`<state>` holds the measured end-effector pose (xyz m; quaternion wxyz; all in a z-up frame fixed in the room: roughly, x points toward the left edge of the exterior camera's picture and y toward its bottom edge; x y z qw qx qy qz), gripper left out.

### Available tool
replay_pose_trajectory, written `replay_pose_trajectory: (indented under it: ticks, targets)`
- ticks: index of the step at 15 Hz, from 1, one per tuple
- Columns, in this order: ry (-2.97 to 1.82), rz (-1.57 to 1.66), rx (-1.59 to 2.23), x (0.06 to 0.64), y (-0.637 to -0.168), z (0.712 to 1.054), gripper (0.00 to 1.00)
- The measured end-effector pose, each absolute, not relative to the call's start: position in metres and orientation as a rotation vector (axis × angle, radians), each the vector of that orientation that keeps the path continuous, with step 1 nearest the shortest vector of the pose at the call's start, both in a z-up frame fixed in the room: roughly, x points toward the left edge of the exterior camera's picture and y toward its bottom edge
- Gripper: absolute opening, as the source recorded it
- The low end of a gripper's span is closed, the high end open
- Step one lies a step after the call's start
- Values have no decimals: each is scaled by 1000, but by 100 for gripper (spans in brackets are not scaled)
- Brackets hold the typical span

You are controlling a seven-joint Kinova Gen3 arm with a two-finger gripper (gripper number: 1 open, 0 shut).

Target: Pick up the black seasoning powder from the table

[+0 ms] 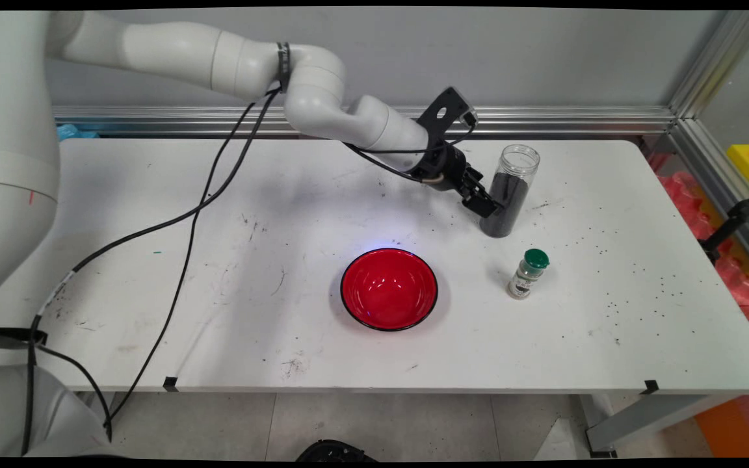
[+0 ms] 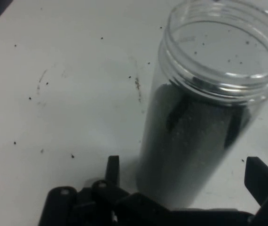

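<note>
You had the gripper (image 1: 486,207) low over the far right part of the white table (image 1: 283,195), right at the lower half of a tall clear jar (image 1: 510,190). The two fingers (image 2: 113,168) were spread wide, one on each side of the jar, and in the hand view there was a gap between each finger and the jar wall, so they were around it but not closed on it. The jar stood upright without a lid. It was a plastic-looking cylinder with a threaded rim, and it was filled with a dark, fine grainy material up to about three quarters; the top part was empty, with some small specks stuck on the inside wall.

Nearer to the camera, a little to the right, stood a small shaker bottle (image 1: 528,273) with a green cap and a label; the writing on the label was too small for you to read. A round red bowl (image 1: 389,288) with a black rim was to the left of it, glossy inside and with nothing in it. Many small dark grains (image 1: 634,286) lay scattered on the right side of the table, and the surface had scuff marks.
</note>
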<state>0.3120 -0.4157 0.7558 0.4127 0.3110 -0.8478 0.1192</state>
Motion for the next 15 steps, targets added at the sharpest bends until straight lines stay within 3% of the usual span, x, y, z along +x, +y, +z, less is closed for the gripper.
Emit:
replay_pose_trajectory:
  ticks: [15]
  targets:
    - [-2050, 278, 815, 303, -426, 727, 100]
